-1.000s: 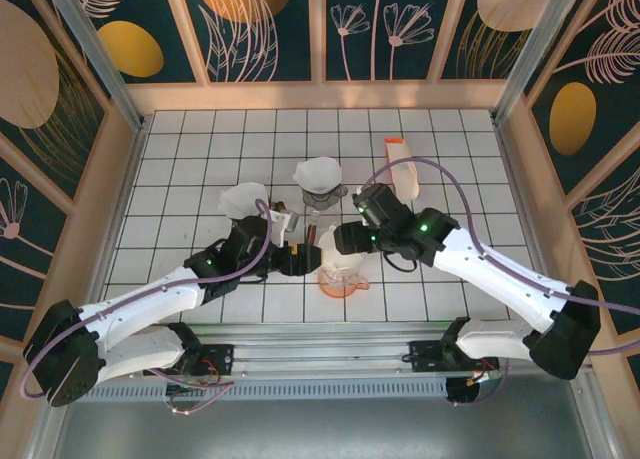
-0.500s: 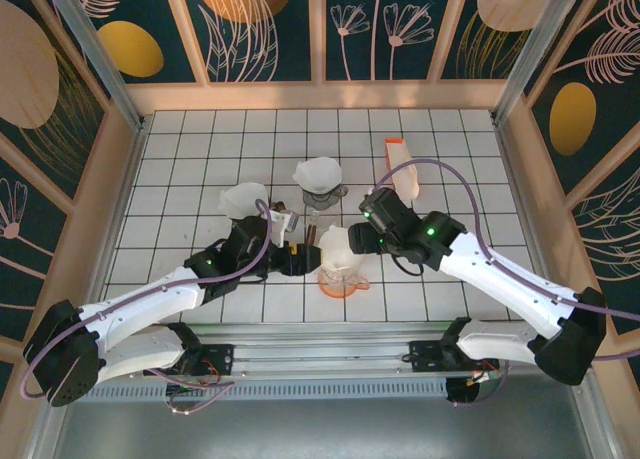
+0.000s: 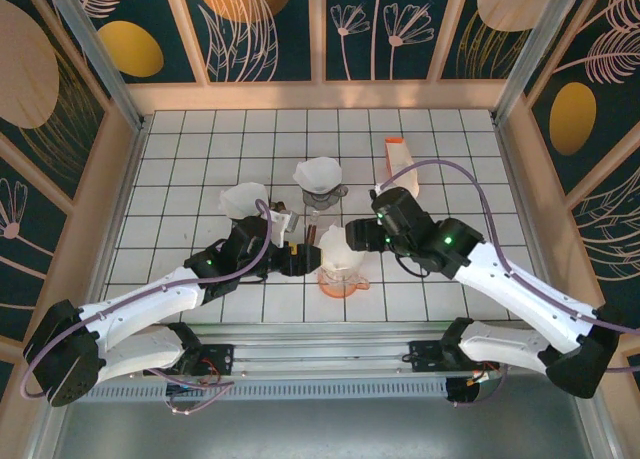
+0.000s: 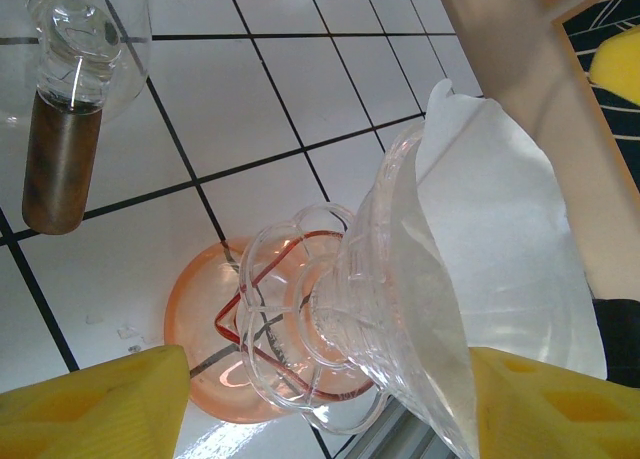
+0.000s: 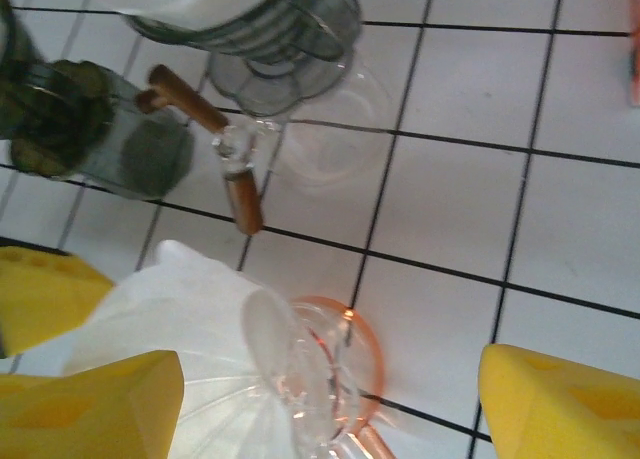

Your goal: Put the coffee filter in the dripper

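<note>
Two claws, both spread: the left claw (image 4: 330,379) straddles the dripper (image 4: 390,309) without clearly touching it; the right claw (image 5: 332,369) hangs just above it. The white filter (image 4: 500,229) sits inside the dripper's glass cone, edge poking out, on the tiled surface (image 4: 250,109).

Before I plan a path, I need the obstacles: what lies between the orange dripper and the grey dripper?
A wooden-handled glass piece lies on the tiles between the orange dripper and grey dripper, seen in the right wrist view.
</note>
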You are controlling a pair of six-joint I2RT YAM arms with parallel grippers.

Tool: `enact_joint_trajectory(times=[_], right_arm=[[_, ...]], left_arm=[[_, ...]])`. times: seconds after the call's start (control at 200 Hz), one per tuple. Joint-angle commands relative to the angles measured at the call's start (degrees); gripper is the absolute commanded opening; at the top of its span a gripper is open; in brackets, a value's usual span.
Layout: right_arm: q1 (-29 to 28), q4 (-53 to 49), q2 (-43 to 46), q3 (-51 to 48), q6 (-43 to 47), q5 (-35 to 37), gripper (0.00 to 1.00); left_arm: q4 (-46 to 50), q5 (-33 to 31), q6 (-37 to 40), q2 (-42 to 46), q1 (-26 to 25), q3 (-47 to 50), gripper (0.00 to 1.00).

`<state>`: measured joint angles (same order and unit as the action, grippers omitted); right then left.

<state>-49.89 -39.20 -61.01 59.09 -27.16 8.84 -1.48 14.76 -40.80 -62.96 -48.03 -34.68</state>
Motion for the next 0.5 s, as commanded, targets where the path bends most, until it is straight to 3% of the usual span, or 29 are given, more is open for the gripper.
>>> enact_joint_trajectory(times=[0.0,0.495], right_arm=[[-0.2,1.7,-1.9,-1.7,0.3,-3.9,0.75],[1.2,-3.9,-2.8,-2.8,-2.5,5.4,0.56]], left_arm=[[0.0,-0.1,0.1,-0.2,-0.3,0.4,0.72],[0.9,-0.4,0.0,0.2,-0.3,0.7,0.71]])
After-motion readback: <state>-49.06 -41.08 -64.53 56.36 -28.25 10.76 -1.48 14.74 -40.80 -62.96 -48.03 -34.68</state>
